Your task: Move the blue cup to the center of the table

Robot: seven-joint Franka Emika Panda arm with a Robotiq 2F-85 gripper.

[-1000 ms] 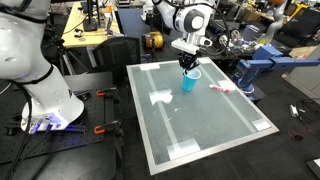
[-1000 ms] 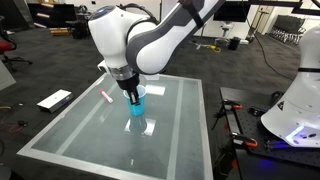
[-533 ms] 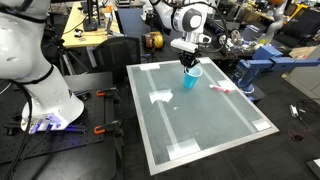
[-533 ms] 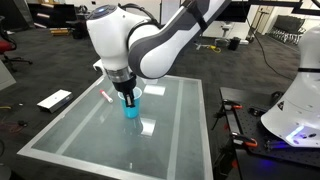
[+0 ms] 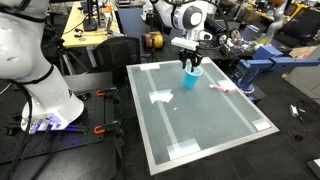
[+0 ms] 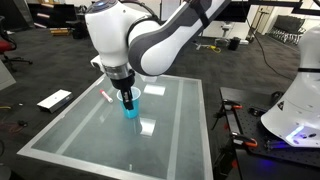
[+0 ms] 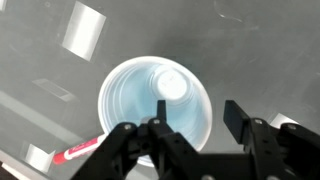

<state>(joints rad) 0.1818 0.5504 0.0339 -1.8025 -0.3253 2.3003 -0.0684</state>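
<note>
The blue cup stands upright on the table, towards one edge of the pale glassy top. My gripper hangs straight above it. In the wrist view I look down into the cup's white inside. My gripper is open there. One finger reaches inside the cup. The other stands outside the rim, with a gap to the wall.
A small red and white object lies on the table close to the cup. White tape patches mark the top. Cluttered workbenches and a white robot base stand beside the table.
The jaws were shut on the cup's wall and have parted, letting go of it. The cup shifted slightly with the arm before the release and now stands on the table.
</note>
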